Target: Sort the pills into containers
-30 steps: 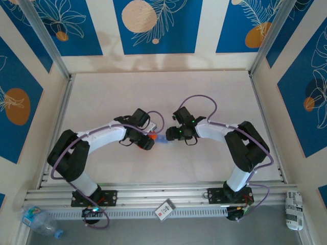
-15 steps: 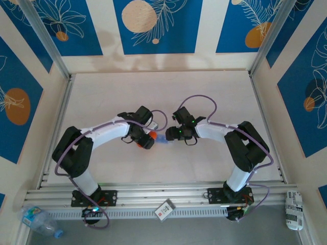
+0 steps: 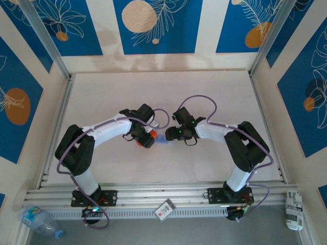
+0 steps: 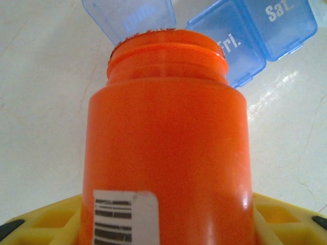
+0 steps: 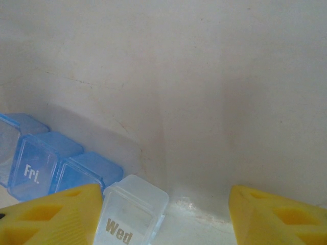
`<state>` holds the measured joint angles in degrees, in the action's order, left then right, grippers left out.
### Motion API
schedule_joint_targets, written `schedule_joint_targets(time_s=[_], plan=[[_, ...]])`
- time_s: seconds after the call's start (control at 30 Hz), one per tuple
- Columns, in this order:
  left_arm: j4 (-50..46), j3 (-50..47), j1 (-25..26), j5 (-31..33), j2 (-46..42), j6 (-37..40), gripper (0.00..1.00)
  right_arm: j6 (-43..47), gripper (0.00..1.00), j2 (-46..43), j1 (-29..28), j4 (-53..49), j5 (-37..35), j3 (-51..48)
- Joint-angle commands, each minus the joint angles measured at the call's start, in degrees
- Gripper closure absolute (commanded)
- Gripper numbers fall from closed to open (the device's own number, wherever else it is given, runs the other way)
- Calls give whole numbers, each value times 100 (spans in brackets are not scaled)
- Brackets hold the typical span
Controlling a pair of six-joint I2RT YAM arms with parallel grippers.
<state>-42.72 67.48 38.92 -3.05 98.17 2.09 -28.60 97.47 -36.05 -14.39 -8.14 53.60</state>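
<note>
Since a second ago the left arm has been swinging its elbow inward and easing the left gripper (image 3: 145,138) a touch farther from its base, while the right arm is keeping its pose.

Reading the writing first: in the left wrist view we are seeing "Fri." and "Sat." in white on two closed blue lids. A third lid (image 4: 130,18) is standing raised behind the bottle's mouth, its lettering too blurred to read, possibly "Thu". In the right wrist view "Fri." is showing again on a blue cell, and "Wed" on a clearer, whitish cell. The orange bottle (image 4: 168,153) is carrying a white barcode label (image 4: 125,217) near its base, with no words we can make out.

The containers (image 3: 161,139) are looking like a short strip of joined square cells in pale-blue translucent plastic, lying flat on the table (image 5: 204,76).

The left gripper is pinching the orange bottle between its yellow fingers (image 4: 36,224), cap off, the open mouth pointing away from the wrist. The strip is lying just beyond that mouth, with the raised lid right at the rim.

The right gripper (image 5: 166,219) is holding its fingers spread. The "Wed" cell is sitting between them, close against one finger, with bare table separating it from the other. The blue cells are trailing off past that same finger.
</note>
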Motion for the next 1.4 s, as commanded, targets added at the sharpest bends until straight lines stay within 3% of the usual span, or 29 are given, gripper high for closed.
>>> schedule_joint_targets(time_s=[0.0,1.37], plan=[[-343,253,71,102,126,155,100,-32,33,87,-51,-94,30,-105],[-1281,1148,274,372,700,459,100,-29,33,158,-71,-117,26,-87]])
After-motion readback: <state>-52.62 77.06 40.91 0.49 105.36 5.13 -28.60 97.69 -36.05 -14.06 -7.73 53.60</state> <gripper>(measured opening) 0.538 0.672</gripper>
